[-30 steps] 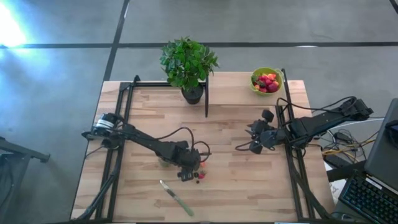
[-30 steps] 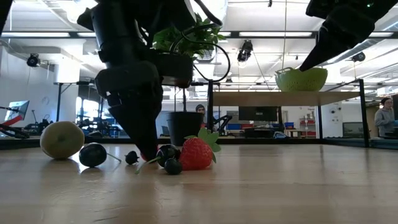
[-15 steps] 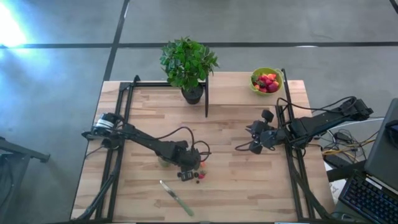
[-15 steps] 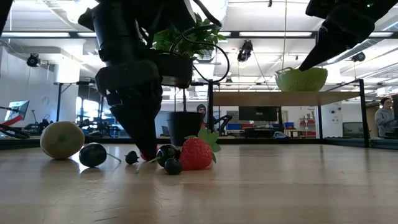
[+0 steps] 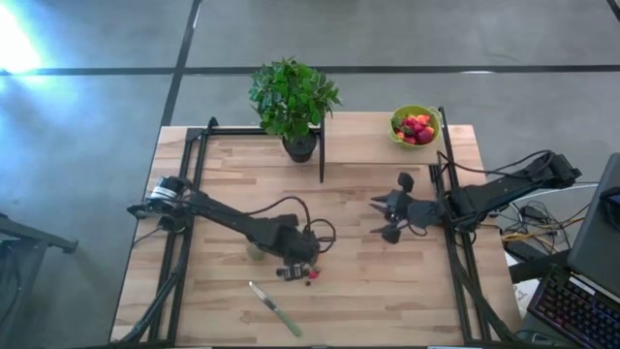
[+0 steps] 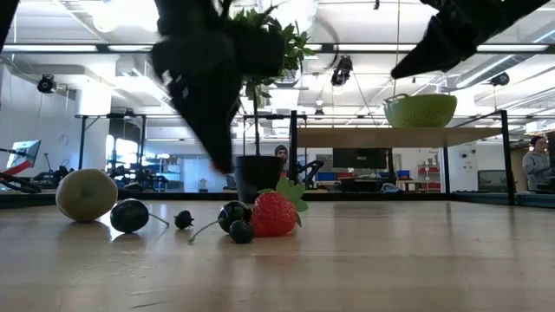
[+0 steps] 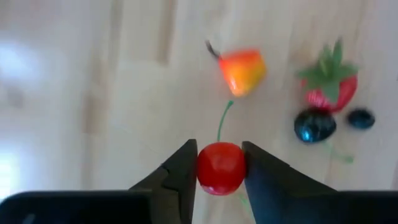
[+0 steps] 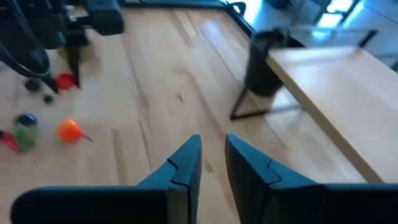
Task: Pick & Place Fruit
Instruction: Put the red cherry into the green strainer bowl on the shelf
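Note:
My left gripper [image 7: 221, 171] hangs above the fruit cluster at the table's near middle, shut on a red cherry [image 7: 221, 167]. Below it on the wood lie an orange fruit [image 7: 242, 68], a strawberry [image 6: 276, 212], dark berries [image 6: 130, 215] and a dull-green ball [image 6: 87, 194]. My right gripper [image 8: 213, 163] hovers over the right half of the table with a narrow gap between its fingers and nothing in it. The lime-green bowl [image 5: 415, 126] stands at the far right with fruit inside. My left gripper pinches the cherry's round body [image 7: 205, 168] between its two fingers, one on each side. The fingers [image 6: 218, 147] come steeply from above. The cherry is lifted clear of the table, its green stem [image 7: 222, 119] sticking out beyond the fingertips.
A potted plant [image 5: 294, 97] stands at the far middle beside a thin black post [image 5: 322, 145]. A green-handled knife [image 5: 274, 308] lies near the front edge. Bare wood stretches between the fruit cluster and the bowl.
My left gripper has risen straight up from the table among the fruit, taking the cherry with it; the other fruits lie where they were. My right gripper has tipped up toward level, its fingers now reaching a little farther toward the table's left.

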Robot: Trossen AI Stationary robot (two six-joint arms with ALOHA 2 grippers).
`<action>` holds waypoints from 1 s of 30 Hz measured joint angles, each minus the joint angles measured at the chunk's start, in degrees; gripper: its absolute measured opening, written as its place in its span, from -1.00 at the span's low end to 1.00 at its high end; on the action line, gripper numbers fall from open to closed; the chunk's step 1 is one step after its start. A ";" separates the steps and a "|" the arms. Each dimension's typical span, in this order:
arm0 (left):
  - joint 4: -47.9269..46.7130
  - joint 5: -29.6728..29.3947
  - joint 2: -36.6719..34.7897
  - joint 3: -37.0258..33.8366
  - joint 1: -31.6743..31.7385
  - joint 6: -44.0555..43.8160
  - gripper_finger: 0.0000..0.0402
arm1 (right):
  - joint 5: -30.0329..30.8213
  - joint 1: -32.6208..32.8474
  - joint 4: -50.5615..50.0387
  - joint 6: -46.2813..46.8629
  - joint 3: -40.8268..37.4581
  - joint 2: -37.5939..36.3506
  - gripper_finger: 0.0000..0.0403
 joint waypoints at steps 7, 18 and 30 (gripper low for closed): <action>-2.84 -7.59 -0.07 8.44 0.02 8.09 -0.40 | -13.66 -0.02 12.64 -3.40 -4.62 0.00 -0.51; 7.04 -19.35 -0.22 15.13 0.03 37.36 -0.36 | -19.26 -0.04 18.75 -3.49 -5.40 0.00 -0.25; 23.68 -27.48 -0.22 14.86 0.15 68.93 -0.43 | -19.25 -0.04 19.08 -1.72 -5.40 0.00 -0.01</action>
